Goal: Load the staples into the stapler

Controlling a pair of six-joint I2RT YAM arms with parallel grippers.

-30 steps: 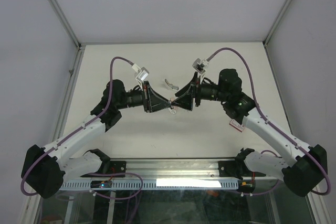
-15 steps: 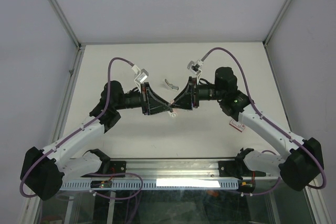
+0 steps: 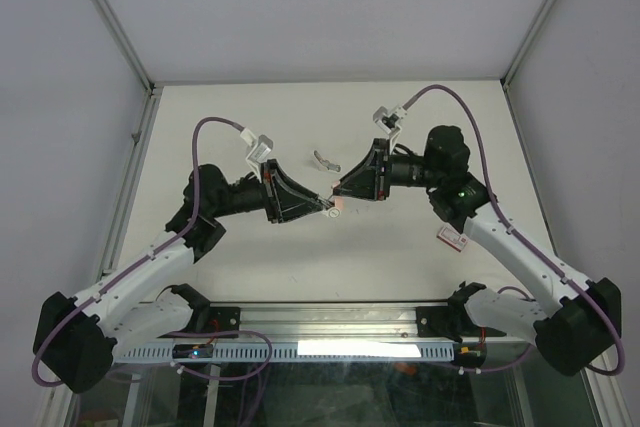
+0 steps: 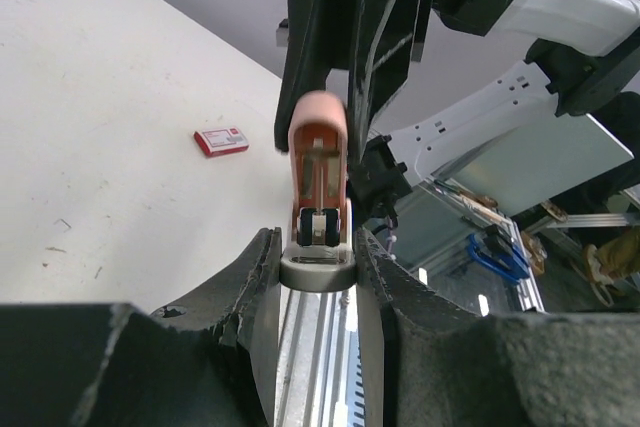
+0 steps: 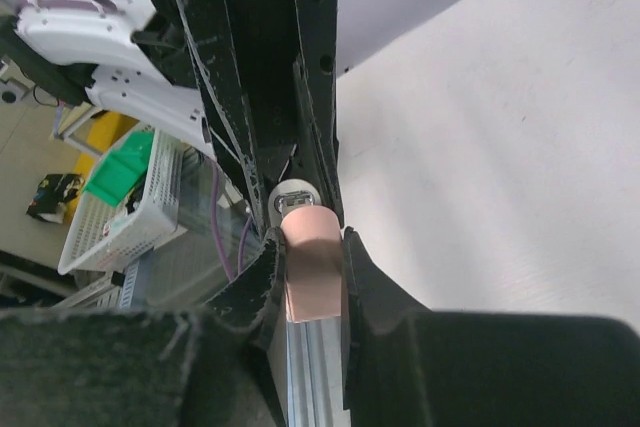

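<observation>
Grippers are set tip to tip in mid-air above the table (image 3: 420,127), with the stapler (image 4: 320,182) held between them, clear of the surface. Its grey end is pinched by the left gripper (image 4: 316,265), fingers pressed to both sides. Its pink end is clamped in the right gripper (image 5: 312,252), jaws drawn in against it. A small grey metal piece (image 3: 321,159) is seen lying just behind the grippers, and a red-and-white box (image 3: 452,237) lies beside the right arm.
</observation>
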